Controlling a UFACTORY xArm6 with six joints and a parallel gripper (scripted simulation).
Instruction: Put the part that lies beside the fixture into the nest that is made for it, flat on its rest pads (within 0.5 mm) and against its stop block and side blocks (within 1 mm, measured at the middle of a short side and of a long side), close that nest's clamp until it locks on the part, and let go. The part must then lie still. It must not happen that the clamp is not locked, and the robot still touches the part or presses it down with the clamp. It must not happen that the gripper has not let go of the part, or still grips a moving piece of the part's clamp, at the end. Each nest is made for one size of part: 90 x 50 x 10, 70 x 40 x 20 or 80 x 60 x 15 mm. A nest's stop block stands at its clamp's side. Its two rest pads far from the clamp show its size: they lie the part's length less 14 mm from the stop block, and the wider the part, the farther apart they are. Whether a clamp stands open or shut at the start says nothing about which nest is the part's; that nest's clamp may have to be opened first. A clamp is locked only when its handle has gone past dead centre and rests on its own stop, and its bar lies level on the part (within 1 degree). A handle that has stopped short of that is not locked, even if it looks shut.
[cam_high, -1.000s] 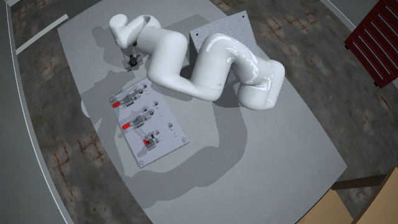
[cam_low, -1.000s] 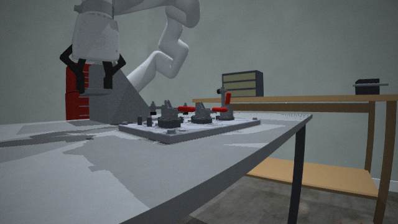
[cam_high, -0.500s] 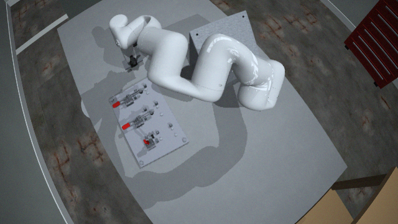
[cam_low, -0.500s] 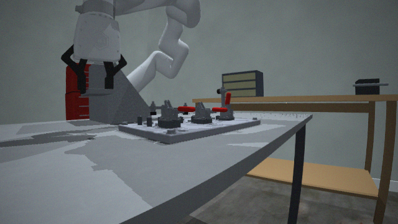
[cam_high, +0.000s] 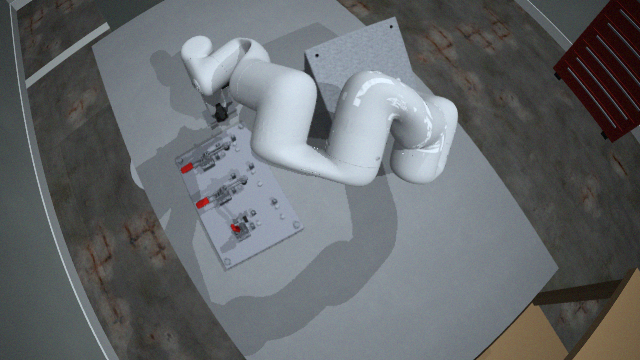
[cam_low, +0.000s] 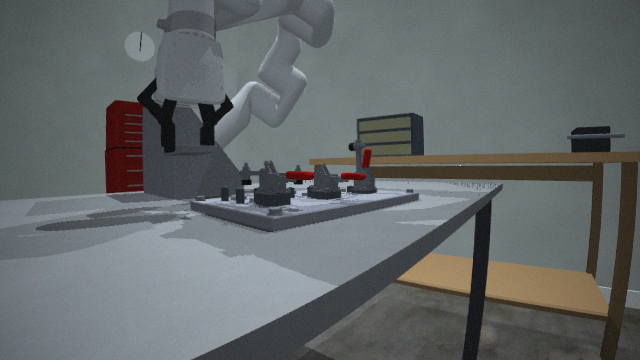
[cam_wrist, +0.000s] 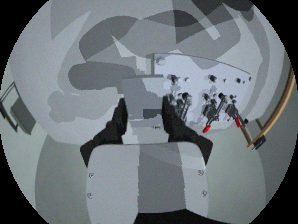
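Note:
My gripper (cam_low: 186, 140) hangs above the table, just off the far end of the fixture plate (cam_low: 305, 202). It is shut on the grey part (cam_low: 187, 148), a flat block held level between the black fingertips; the block also shows between the fingers in the wrist view (cam_wrist: 143, 103). From above, the gripper (cam_high: 220, 112) is beside the plate (cam_high: 239, 195), near the first clamp. Three clamps stand in a row on the plate. Two have their red handles lying flat (cam_high: 187, 168) (cam_high: 202, 202). The third handle (cam_low: 366, 158) stands upright. The nests' pads are small pegs, in plain view from above.
The arm's big links (cam_high: 320, 130) pass beside the plate. A grey base plate (cam_high: 360, 60) lies behind. A wooden bench (cam_low: 500, 165) stands past the table's edge, and a red drawer cabinet (cam_high: 600, 65) is off the table.

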